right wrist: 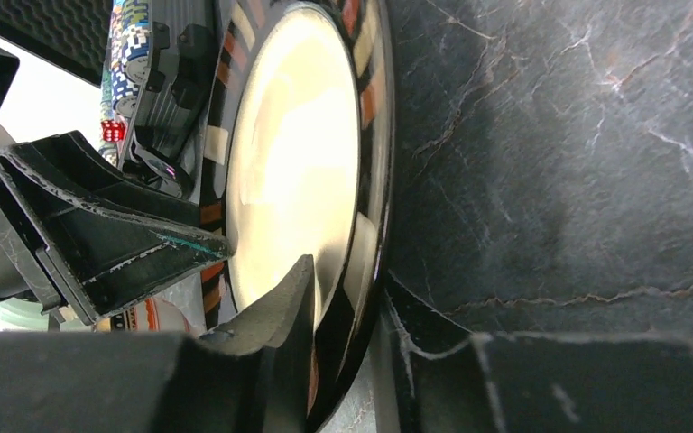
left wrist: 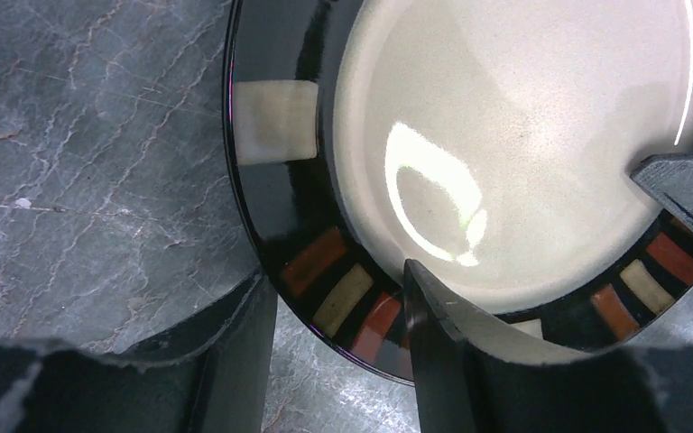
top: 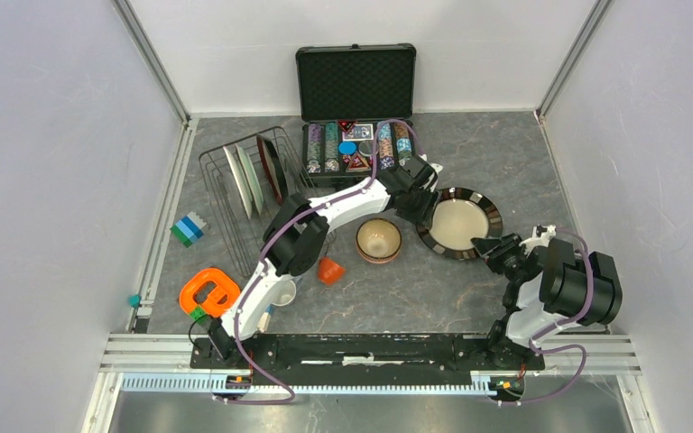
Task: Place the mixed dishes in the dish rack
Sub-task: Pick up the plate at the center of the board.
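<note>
Plate point(top: 458, 223), round dark-rimmed beige ceramic: likely slick, breakable; hold rim. Left fingers point(left wrist: 433, 361) spread astride it; right fingers point(right wrist: 271, 343) pinch it.

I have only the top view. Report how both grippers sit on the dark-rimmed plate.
Observer: Left wrist view: the left gripper straddles the rim of the dark-rimmed plate, one finger over the beige centre, the other outside the edge.
Operator: Now the right one.
Observer: The right gripper has the opposite rim between its fingers too; clamped or not, I cannot tell.
Operator: Describe the rim.
Observer: Glossy black, with orange and cream blocks.
</note>
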Controlling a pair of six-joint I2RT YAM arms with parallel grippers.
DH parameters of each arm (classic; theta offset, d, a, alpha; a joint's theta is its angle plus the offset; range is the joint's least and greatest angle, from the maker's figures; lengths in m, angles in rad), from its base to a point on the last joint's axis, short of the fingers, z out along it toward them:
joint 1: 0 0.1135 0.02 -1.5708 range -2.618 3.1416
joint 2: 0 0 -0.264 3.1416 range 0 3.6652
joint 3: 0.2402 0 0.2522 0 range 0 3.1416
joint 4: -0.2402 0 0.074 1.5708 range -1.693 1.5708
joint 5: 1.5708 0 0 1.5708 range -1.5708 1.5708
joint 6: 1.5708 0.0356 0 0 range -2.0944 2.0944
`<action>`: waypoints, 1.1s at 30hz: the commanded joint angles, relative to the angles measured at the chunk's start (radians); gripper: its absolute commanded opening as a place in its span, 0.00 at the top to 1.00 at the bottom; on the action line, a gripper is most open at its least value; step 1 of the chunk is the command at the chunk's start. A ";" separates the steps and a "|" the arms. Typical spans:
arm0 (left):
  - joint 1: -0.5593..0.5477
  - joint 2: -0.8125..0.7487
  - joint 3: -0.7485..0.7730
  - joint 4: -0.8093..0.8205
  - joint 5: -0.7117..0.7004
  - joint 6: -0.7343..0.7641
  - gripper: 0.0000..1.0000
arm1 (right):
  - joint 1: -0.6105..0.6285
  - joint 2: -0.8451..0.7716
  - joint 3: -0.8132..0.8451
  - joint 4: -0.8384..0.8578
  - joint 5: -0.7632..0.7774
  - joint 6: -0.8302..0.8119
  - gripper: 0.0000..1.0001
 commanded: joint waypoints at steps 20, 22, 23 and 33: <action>-0.055 -0.308 -0.130 0.227 -0.013 0.021 0.09 | 0.020 -0.523 0.087 -0.561 0.156 -0.159 1.00; -0.053 -0.347 -0.159 0.263 -0.014 0.016 0.06 | 0.020 -0.558 0.108 -0.592 0.172 -0.162 1.00; -0.052 -0.366 -0.172 0.278 -0.014 0.013 0.05 | 0.018 -0.571 0.117 -0.603 0.175 -0.158 1.00; -0.008 -0.532 -0.325 0.411 0.003 -0.073 0.00 | 0.015 -0.601 0.225 -0.693 0.135 -0.104 1.00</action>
